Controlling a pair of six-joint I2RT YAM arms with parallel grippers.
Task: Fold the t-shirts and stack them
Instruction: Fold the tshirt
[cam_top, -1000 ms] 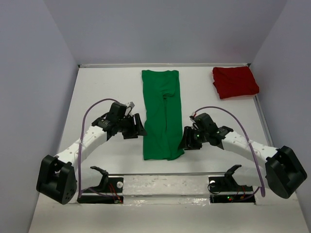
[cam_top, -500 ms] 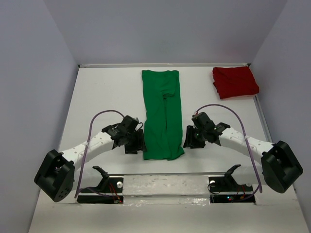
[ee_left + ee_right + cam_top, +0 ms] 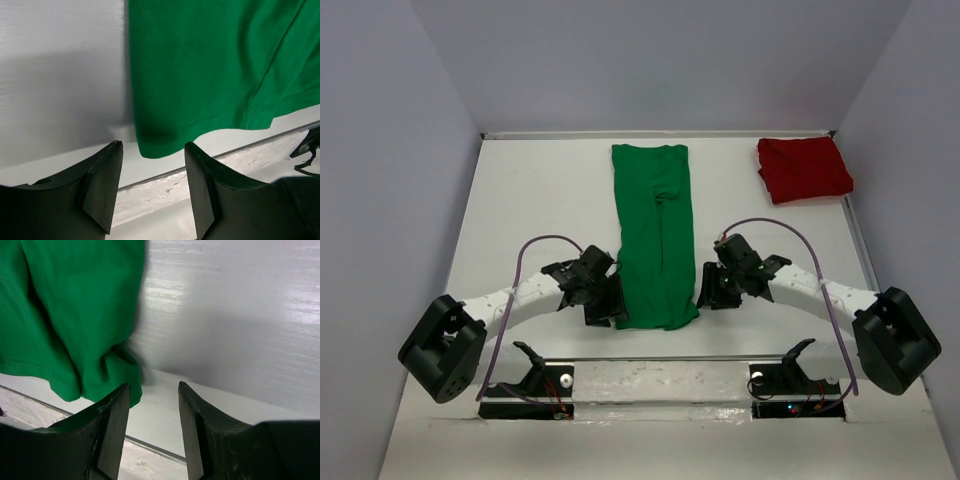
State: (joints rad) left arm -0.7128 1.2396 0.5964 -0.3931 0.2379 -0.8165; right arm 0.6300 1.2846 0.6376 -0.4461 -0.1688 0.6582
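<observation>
The bright green t-shirt [image 3: 655,235] lies as a long narrow strip down the middle of the table. My left gripper [image 3: 607,308] is open, its jaws either side of the shirt's near left corner [image 3: 155,142], close to it but not holding it. My right gripper [image 3: 707,297] is open beside the shirt's near right corner [image 3: 107,377], which is bunched just left of its jaws. The dark red t-shirt [image 3: 803,168] lies folded at the far right corner, away from both grippers.
The table's near edge rail [image 3: 660,358] runs just below the green shirt's hem. A raised rim [image 3: 855,245] borders the table on the right. Grey walls [image 3: 390,200] close in the sides and back.
The left gripper has moved toward the near end of the green shirt, dropping down along its left edge to the near corner. The shirts have not moved.
</observation>
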